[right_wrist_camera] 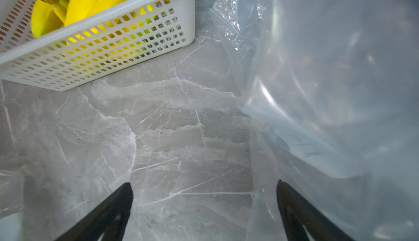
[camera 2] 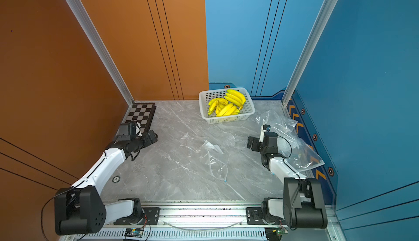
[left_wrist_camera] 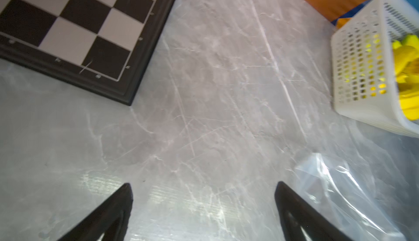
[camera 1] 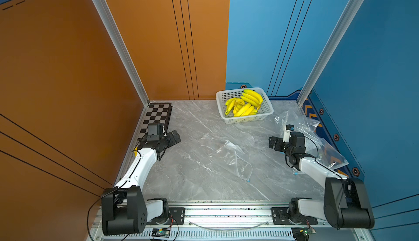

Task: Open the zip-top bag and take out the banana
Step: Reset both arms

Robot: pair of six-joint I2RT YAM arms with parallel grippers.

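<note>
1. The zip-top bag lies crumpled and flat at the centre of the table. Its blue tab points toward 6 o'clock. Nothing yellow shows inside it in either top view.
2. The only bananas in view are piled in the white basket at 1 o'clock, well apart from the bag.
3. The left gripper hovers at 9 o'clock with its jaws spread wide and nothing between them. Its wrist view shows bare table there, with a corner of the bag off to the side.
4. The right gripper hovers at 3 o'clock, jaws likewise wide apart and empty.
5. A heap of clear bags lies under and behind the right arm at 3 o'clock, against the blue wall. No fruit shows in it.
6. A chessboard sits at 10 o'clock, clear of the work.
7. Judgement: either the removal is complete or no loaded bag has been presented. Both arms are moving.
8. If work follows, it calls for 1 gripper to pin the bag's edge near the tab and the other to draw the tab along. The thin film is likely to slide and bunch.
</note>
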